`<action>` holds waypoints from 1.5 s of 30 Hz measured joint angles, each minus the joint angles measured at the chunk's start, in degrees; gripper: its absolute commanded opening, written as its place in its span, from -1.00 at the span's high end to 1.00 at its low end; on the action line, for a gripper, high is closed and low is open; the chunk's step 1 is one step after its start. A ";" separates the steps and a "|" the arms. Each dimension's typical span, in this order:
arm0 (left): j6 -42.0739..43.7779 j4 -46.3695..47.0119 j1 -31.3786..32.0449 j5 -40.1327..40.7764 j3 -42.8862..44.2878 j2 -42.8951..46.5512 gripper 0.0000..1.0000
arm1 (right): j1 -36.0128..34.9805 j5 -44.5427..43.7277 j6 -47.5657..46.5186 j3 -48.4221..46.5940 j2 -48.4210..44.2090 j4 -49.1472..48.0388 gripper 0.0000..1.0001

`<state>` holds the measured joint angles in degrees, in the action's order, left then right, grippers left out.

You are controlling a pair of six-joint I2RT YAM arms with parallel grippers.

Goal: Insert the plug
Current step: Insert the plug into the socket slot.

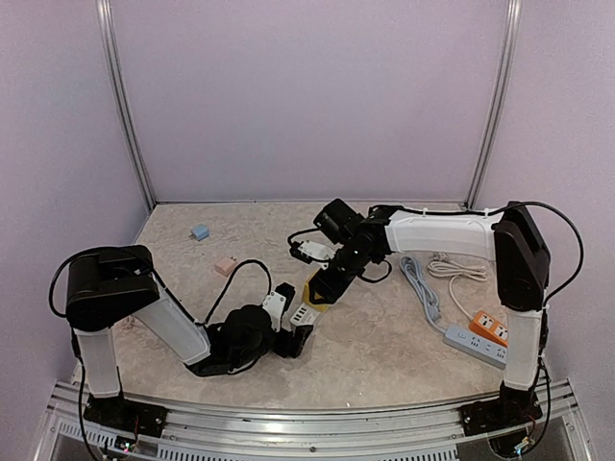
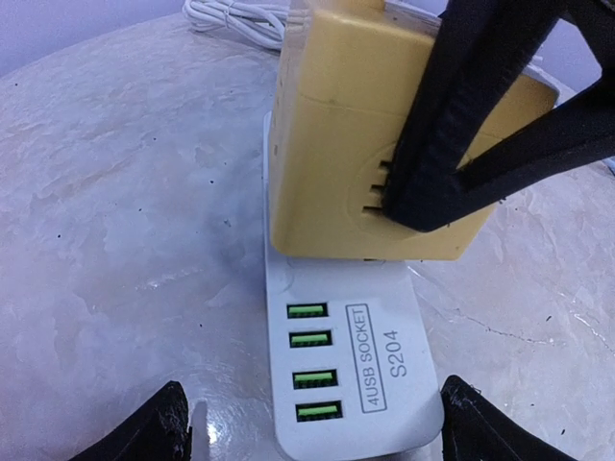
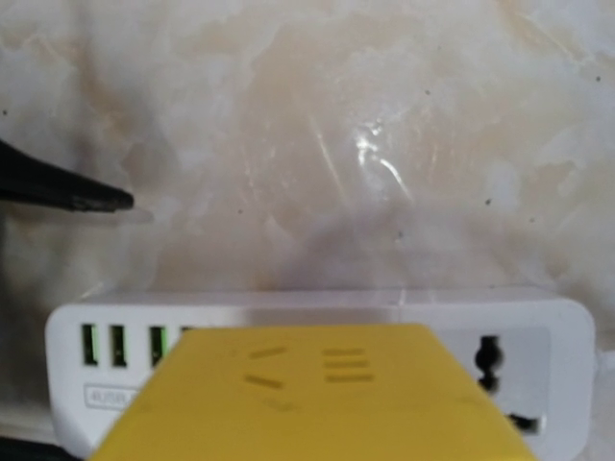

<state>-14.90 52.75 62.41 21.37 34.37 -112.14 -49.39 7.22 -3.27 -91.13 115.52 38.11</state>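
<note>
Plug (image 2: 365, 144): yellow, pinched by right gripper (image 1: 322, 286), down on white socket strip (image 2: 384, 384); fully seated? Hard to tell.
Left gripper (image 2: 312, 432): jaws spread, flanking strip's USB end.

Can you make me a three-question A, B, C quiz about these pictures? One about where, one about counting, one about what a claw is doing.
1. Where is the yellow plug?
A) over the white USB socket strip
B) beside a blue block
C) on an orange power strip

2. How many green USB ports does the white strip have?
A) two
B) four
C) six

3. What is the right claw doing?
A) hanging open
B) gripping the yellow plug
C) holding a cable

Answers: 1 A, the plug is right above the strip; 2 B, four green slots in a row; 3 B, its black fingers pinch the plug's sides.
</note>
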 measured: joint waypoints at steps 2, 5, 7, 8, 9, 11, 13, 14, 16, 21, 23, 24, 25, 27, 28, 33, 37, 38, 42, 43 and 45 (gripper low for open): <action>-0.02 0.07 0.00 0.04 -0.07 0.00 -0.69 | 0.00 -0.02 0.17 -0.11 0.20 -0.02 1.00; 0.00 0.37 0.02 0.11 -0.26 0.00 -0.69 | -0.02 -0.15 0.57 -0.11 0.57 -0.11 1.00; 0.00 0.42 0.07 0.11 -0.26 0.00 -0.69 | -0.07 -0.33 0.85 -0.13 0.63 -0.11 1.00; 0.00 0.44 0.11 0.13 -0.26 0.00 -0.69 | -0.11 -0.50 1.01 -0.13 0.66 -0.11 1.00; 0.00 0.44 0.13 0.15 -0.26 0.00 -0.69 | -0.13 -0.61 1.07 -0.17 0.70 -0.11 1.00; 0.00 0.46 0.20 0.22 -0.26 0.00 -0.68 | -0.31 -0.85 1.20 -0.22 0.85 -0.09 1.00; 0.00 0.50 0.26 0.42 -0.26 0.00 -0.68 | -0.42 -1.14 1.27 -0.22 1.09 -0.11 1.00; 0.00 0.57 0.31 0.52 -0.26 0.00 -0.68 | -0.48 -1.31 1.33 -0.22 1.20 -0.11 1.00; 0.00 0.76 0.35 0.63 -0.28 0.00 -0.68 | -0.50 -1.62 1.42 -0.42 1.31 0.02 1.00; 0.00 0.85 0.37 1.01 -0.31 0.00 -0.68 | -1.14 -2.99 1.42 -1.16 1.77 0.72 1.00; 0.00 0.87 0.37 1.07 -0.37 0.00 -0.68 | -1.42 -3.65 1.42 -1.22 1.86 0.81 1.00; 0.00 0.87 0.37 1.11 -0.37 0.00 -0.68 | -1.55 -3.91 1.42 -1.33 1.92 0.87 1.00; 0.00 0.90 0.39 1.14 -0.37 0.00 -0.68 | -1.66 -4.15 1.42 -1.40 2.01 0.96 1.00; 0.00 0.90 0.42 1.18 -0.37 0.00 -0.68 | -1.84 -4.57 1.42 -1.73 2.21 1.25 1.00; 0.00 0.92 0.42 1.20 -0.39 0.00 -0.68 | -1.88 -4.74 1.42 -1.84 2.32 1.36 1.00; 0.00 1.20 0.44 1.20 -0.55 -0.02 -0.68 | -1.99 -5.03 1.49 -2.58 3.26 1.92 1.00; 0.00 1.27 0.44 1.42 -0.57 -0.02 -0.68 | -1.99 -5.20 1.53 -3.67 3.91 2.82 1.00; 0.00 1.27 0.44 1.44 -0.57 -0.02 -0.68 | -1.99 -5.22 1.57 -3.89 4.07 3.06 1.00; 0.00 1.29 0.44 1.53 -0.59 -0.02 -0.68 | -2.19 -5.55 1.75 -4.63 4.52 3.78 1.00; 0.00 1.29 0.46 1.57 -0.59 -0.02 -0.68 | -2.36 -5.95 1.84 -4.90 4.70 4.04 1.00; 0.00 1.31 0.50 1.62 -0.59 -0.02 -0.68 | -2.71 -6.93 1.86 -5.16 4.87 4.31 1.00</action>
<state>-14.90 54.06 62.92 22.98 33.78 -112.16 -52.10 0.30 -1.41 -96.29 120.40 42.41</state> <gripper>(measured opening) 0.838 0.587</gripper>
